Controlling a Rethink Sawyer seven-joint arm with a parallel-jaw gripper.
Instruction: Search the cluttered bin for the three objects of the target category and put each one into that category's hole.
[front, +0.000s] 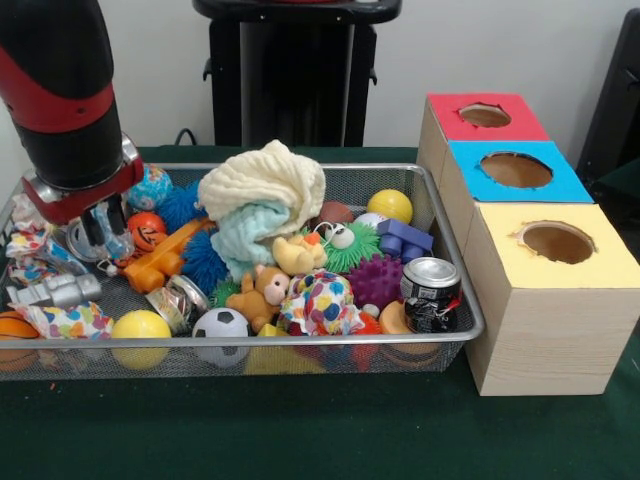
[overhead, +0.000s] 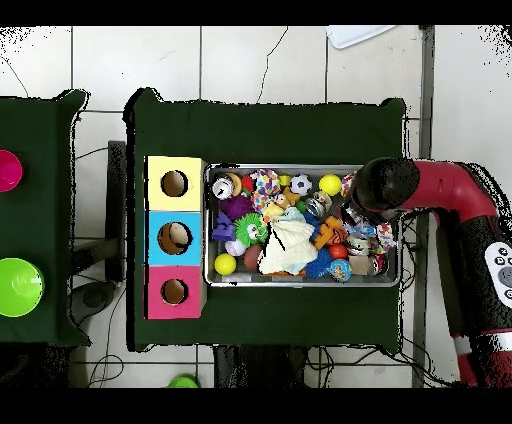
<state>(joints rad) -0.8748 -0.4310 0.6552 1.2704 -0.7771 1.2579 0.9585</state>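
Even, soft indoor light fills the front view, and the wire bin (front: 455, 300) serves as the landmark: beneath its front edge lies only a faint, diffuse shadow on the green bench (front: 300, 430), while the soda can (front: 431, 292) inside its right corner carries a small bright glint on its top. The three-coloured box (front: 530, 250) just right of the bin shows a darker shaded front face and well-lit tops. From overhead the bin's contents look bright and saturated, and the pale floor tiles (overhead: 240, 60) beyond it are close to washed out.
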